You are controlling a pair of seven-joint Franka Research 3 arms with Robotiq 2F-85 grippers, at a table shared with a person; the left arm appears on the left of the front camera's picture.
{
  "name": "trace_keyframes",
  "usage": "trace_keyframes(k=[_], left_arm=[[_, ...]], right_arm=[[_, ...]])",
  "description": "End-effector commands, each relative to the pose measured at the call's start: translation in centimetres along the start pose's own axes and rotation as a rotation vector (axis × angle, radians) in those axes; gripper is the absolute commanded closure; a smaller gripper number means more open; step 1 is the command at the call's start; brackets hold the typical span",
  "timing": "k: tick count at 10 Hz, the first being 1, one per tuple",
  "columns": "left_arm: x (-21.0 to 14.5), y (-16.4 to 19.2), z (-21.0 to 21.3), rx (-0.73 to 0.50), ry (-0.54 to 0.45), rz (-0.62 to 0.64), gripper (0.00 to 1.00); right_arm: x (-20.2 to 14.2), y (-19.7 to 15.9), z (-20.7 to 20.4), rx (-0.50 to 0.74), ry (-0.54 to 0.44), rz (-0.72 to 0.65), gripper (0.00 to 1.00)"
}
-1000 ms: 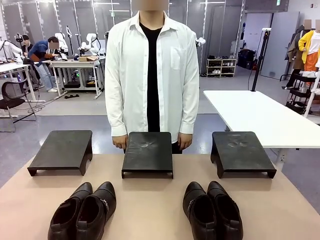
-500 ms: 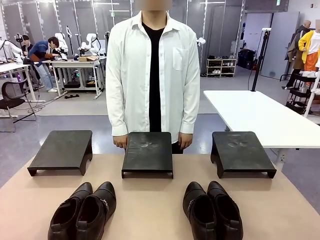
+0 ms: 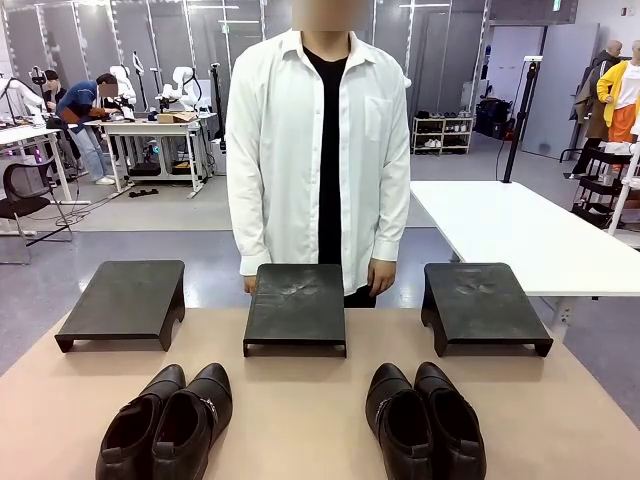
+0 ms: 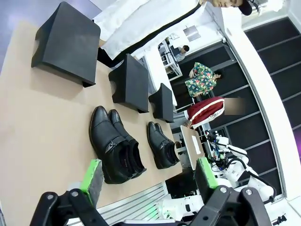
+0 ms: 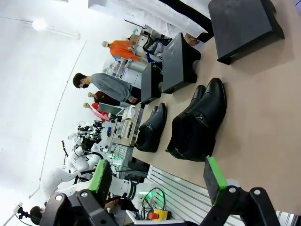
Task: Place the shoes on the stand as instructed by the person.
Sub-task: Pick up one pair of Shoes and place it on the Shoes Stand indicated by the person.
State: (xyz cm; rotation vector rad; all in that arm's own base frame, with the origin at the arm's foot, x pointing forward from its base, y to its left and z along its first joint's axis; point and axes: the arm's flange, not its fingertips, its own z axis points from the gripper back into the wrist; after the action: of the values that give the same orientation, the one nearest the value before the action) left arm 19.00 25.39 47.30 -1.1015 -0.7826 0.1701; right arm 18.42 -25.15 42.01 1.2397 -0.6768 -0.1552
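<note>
Step in hand: the very start, waiting on a cue from the person [image 3: 320, 150]. Nothing is placed yet.

Shoes: both pairs are on the tabletop [image 3: 300, 420], on the robot's side, toes toward the stands. The left pair [image 3: 165, 425] sits in front of the gap between the left stand [image 3: 125, 298] and the middle stand [image 3: 296, 300]. The right pair [image 3: 425, 425] sits in front of the gap between the middle stand and the right stand [image 3: 482, 300]. Within each pair the two shoes lie side by side, touching. All three stand tops are bare.

Person: at the far edge behind the middle stand, arms down, one hand [image 3: 381, 278] just beside its back corner. No pointing gesture is readable.

Left end effector [image 4: 148, 175]: jaws spread wide, nothing between the green pads, held well above the tabletop and looking down on the left pair.
Right end effector [image 5: 157, 179]: likewise wide apart and empty, held up short of the right pair.

Next move (judgement): hold off until the person indicates a pair and a stand, then bring the nearer arm down on that pair. Glossy leather may slip, so close across a shoe's upper near the opening, lift clear of the stand's front edge, and set down square on the top
</note>
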Motion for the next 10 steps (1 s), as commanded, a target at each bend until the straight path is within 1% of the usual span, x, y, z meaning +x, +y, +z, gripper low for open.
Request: trace_keyframes(k=[1, 10], left_arm=[[-0.01, -0.06, -0.06, -0.007, 0.004, -0.005, 0.00], [-0.01, -0.06, -0.06, -0.007, 0.004, -0.005, 0.00]], right_arm=[[-0.01, 0.16, 0.16, 0.004, -0.005, 0.008, 0.00], [-0.01, 0.16, 0.16, 0.004, -0.005, 0.008, 0.00]])
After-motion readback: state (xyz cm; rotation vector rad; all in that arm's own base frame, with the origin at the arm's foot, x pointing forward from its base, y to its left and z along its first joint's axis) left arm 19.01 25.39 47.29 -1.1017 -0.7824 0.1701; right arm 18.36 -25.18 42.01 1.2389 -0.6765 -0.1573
